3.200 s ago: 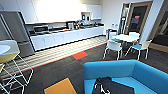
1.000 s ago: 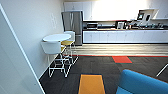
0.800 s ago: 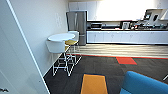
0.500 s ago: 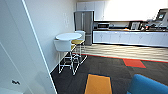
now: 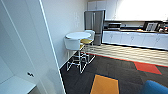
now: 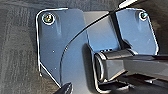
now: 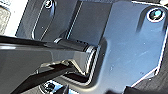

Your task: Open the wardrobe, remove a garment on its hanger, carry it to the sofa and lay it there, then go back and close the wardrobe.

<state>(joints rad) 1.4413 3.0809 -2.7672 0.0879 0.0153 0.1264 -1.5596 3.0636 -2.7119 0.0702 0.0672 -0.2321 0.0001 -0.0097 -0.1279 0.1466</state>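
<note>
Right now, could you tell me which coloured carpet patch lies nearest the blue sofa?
The orange patch, just beside the sofa; the red patch lies farther off, toward the kitchen counter.

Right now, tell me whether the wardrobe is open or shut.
Open: the wardrobe's white door swings out toward the camera, exposing a pale shelf inside. No clothing is visible.

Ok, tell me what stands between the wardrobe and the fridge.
In the head view, a round white table with high stools stands against the wall, between the wardrobe and the steel fridge.
</note>
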